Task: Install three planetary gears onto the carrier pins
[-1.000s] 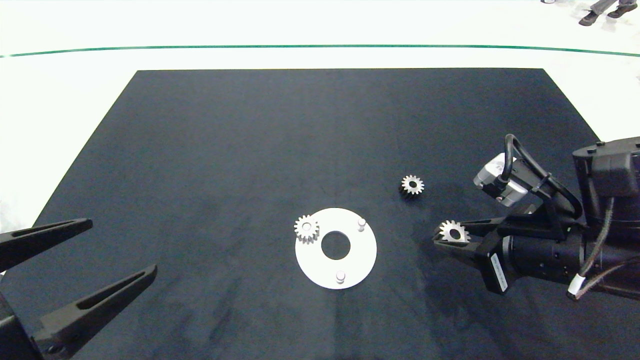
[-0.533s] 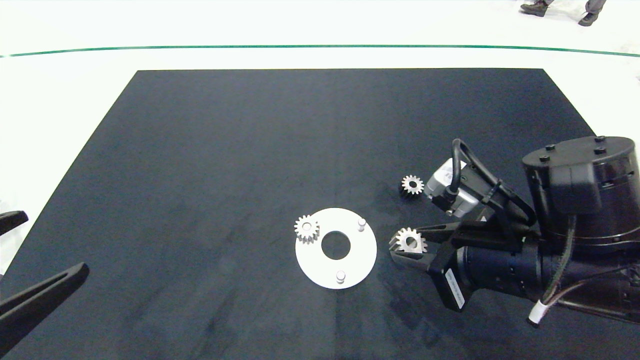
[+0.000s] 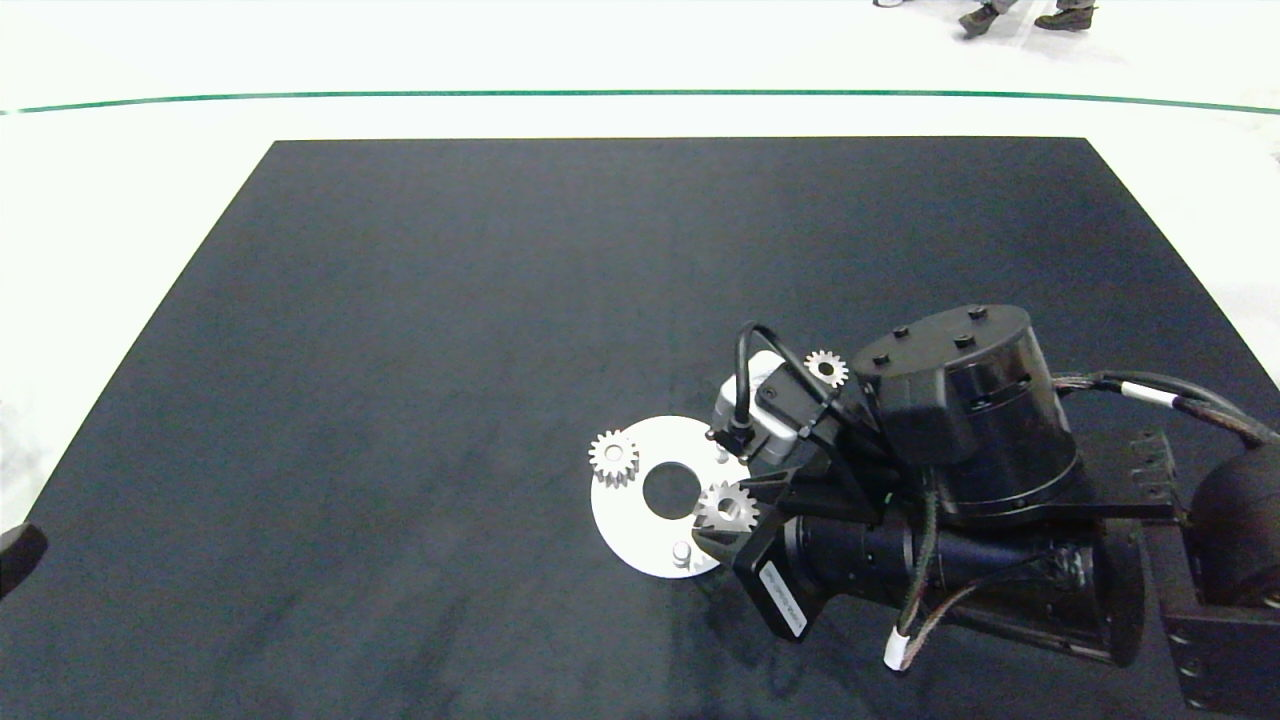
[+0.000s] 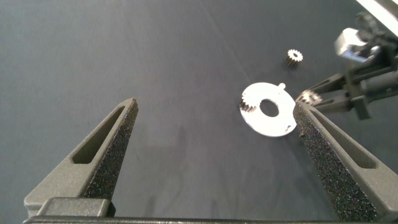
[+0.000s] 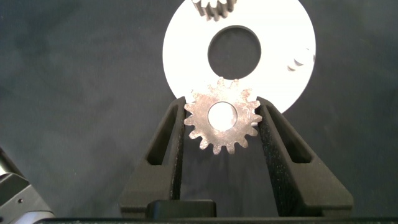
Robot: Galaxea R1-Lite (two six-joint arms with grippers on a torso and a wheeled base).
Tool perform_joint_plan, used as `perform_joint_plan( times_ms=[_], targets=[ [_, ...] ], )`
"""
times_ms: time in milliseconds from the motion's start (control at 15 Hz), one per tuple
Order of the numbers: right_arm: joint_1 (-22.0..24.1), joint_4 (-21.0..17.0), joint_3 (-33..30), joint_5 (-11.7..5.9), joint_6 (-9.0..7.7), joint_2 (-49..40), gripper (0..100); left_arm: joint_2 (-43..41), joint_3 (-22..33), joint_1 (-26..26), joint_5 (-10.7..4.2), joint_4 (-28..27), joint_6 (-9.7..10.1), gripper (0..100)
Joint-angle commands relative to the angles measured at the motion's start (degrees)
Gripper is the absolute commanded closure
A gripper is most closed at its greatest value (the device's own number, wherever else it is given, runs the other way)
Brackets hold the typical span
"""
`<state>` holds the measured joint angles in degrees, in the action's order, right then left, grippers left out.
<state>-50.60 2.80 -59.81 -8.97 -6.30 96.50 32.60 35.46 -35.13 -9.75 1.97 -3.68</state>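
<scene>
From above, the right gripper (image 3: 722, 520) reaches in over the near right edge of the flat white round disc (image 3: 625, 520), its two grey fingers closed narrowly on a small silvery-grey toothed metal gear (image 3: 727, 505) held flat, face up. The right wrist view makes the grip plain: the held gear (image 5: 222, 123) sits pinched between the finger pads (image 5: 175, 134), teeth against each side, and hangs over the rim of the white disc (image 5: 186, 56), short of the disc's large centre hole. A second small grey gear (image 3: 613, 457) already sits on the disc's far left edge over a pin; the wrist view catches only its lower teeth (image 5: 214, 7). One bare pale cylindrical peg (image 3: 681, 551) stands near the disc's front rim, just beside the gripper's tip, and shows from the wrist too (image 5: 297, 61). The head view half hides another peg (image 3: 722, 455) behind the wrist camera. A third loose gear (image 3: 826, 367) lies on the dark table mat (image 3: 400, 300) beyond the arm; the left wrist view shows it clear of the disc (image 4: 293, 58). The left gripper (image 4: 217, 143) hangs well off to the left above the mat, fingers spread wide and holding nothing. A person's shoes (image 3: 1020, 17) show past the table's far edge.
</scene>
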Motion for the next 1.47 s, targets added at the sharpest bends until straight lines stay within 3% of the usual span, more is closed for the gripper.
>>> perform_joint_plan(
  times_ms=[67,867,1200,1467],
  targets=[
    [-1.52,-3.07,-3.21,-0.08,-0.29,3.26,78,-0.69,-0.13,-0.02,-0.09,0.05,-0.01,0],
    [-2.75,-3.86,-4.09,-1.84,-0.38,5.63,78,-0.61,-0.57,-0.02,-0.09,-0.04,-0.01,0],
    [-2.66,-3.59,-4.27,-3.42,-1.52,6.95,78,-0.69,-0.57,-0.02,-0.09,-0.04,-0.01,0],
    [-2.66,-3.51,-5.76,-3.42,-1.78,8.26,78,-0.87,-0.57,-0.11,-0.09,-0.04,-0.01,0]
  ],
)
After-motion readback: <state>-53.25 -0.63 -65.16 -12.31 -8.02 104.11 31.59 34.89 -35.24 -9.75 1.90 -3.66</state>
